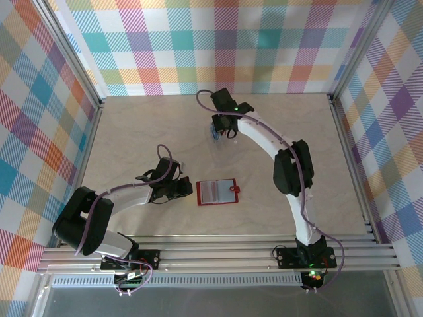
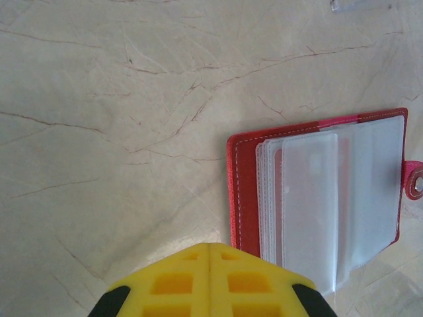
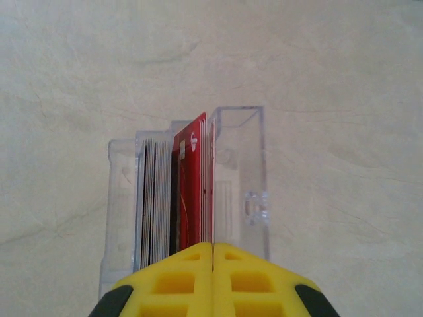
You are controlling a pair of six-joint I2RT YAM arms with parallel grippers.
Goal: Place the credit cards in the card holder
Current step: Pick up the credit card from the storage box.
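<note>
Holding left gripper (image 1: 180,188) (image 2: 210,247) pressed together, empty, just left of card holder (image 1: 217,192) (image 2: 243,198); lying open flat near table (image 1: 132,132) centre, pale slots (image 2: 310,211) facing up, snap tab (image 1: 234,189) pointing right; further right and back, holding right gripper (image 1: 222,129) (image 3: 213,246) pressed together over credit cards (image 3: 188,191) standing on edge in clear case (image 3: 241,178); not being able to tell if pinching a card.

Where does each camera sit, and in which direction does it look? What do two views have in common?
Top external: above and behind the bases, looking down on the table; both arms, left gripper and right gripper show.
Left wrist: on the left arm, looking down past its shut yellow fingers at the open card holder.
Right wrist: on the right arm, looking past its shut fingers at credit cards standing in a clear case.
Shared: top and left wrist views both show the card holder.
</note>
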